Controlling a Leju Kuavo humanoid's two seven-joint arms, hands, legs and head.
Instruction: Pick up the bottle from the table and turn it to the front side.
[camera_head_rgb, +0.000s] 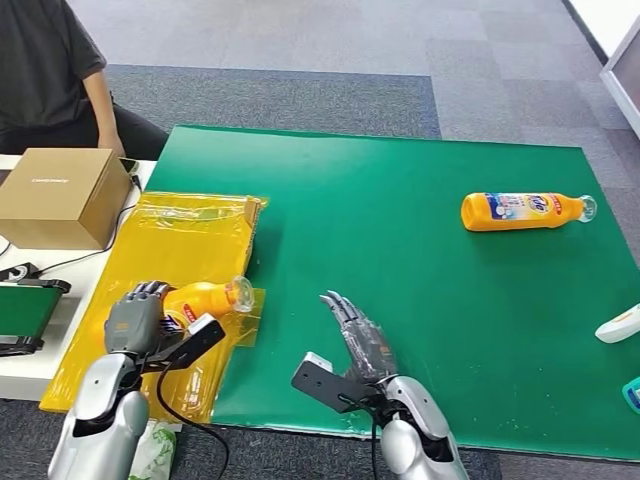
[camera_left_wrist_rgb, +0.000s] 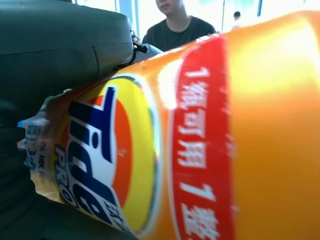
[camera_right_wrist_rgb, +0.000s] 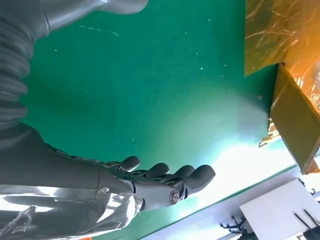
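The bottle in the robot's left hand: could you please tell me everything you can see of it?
The bottle is glossy orange plastic with a clear cap. The left hand grips its lower body, holding it roughly on its side, cap toward the green mat, above the yellow plastic sheet. The left wrist view shows its label: a dark blue logo on an orange and yellow disc, beside a red band of white characters.

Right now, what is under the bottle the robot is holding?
The bottle in the left hand is over crinkled yellow plastic sheet on the green mat. Directly beneath, bottle and hand hide the sheet.
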